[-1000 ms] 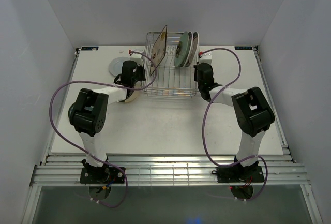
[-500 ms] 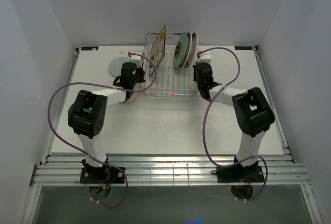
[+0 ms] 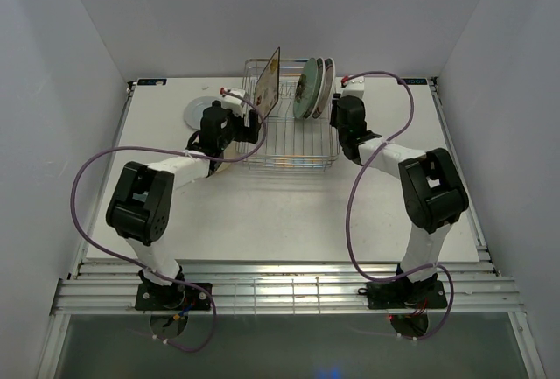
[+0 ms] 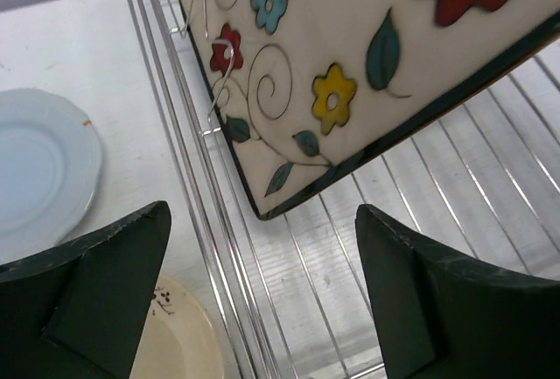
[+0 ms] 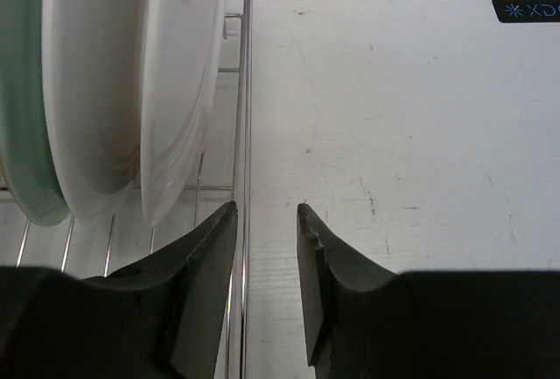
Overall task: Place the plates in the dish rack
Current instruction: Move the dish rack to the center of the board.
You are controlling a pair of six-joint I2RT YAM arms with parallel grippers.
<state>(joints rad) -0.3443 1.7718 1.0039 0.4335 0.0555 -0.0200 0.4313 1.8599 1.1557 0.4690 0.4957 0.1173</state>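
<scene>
Plates sit partly on the table (image 3: 289, 213) and partly in the dish rack (image 3: 289, 138). Farthest left, the small blue-grey plate (image 3: 198, 114) lies flat on the table. From above its near edge is covered by the left arm (image 3: 175, 166), and the left wrist view cuts it off at the frame's edge. A cream plate (image 4: 179, 337) with dark specks shows only as a slice at the bottom of that wrist view, just outside the rack's left wall. From overhead I can hardly find it under the arm.

The left gripper (image 4: 262, 211) is at the rack's left rim, its fingers (image 4: 96, 300) spread wide and holding nothing. The square floral plate (image 3: 269, 81) stands tilted on edge in the rack's left end. Its lower corner lines up with the gap between the fingers, beyond their tips. The wrist view shows its painted flowers, while the overhead view shows it nearly edge-on.

At the rack's right end three round plates stand upright. From overhead they overlap and are hard to separate. The right wrist view, which crops their tops, shows them side by side: the pale green plate (image 5: 19, 90) farthest from the rim, then two white plates (image 5: 96, 90).

The right gripper (image 5: 265, 210) has its jaws narrowly parted and grips nothing. The rack's right rim wire runs into the gap, close beside one finger (image 5: 206, 274). I cannot tell whether it touches. The plates stand inside the rack, clear of both fingers.
</scene>
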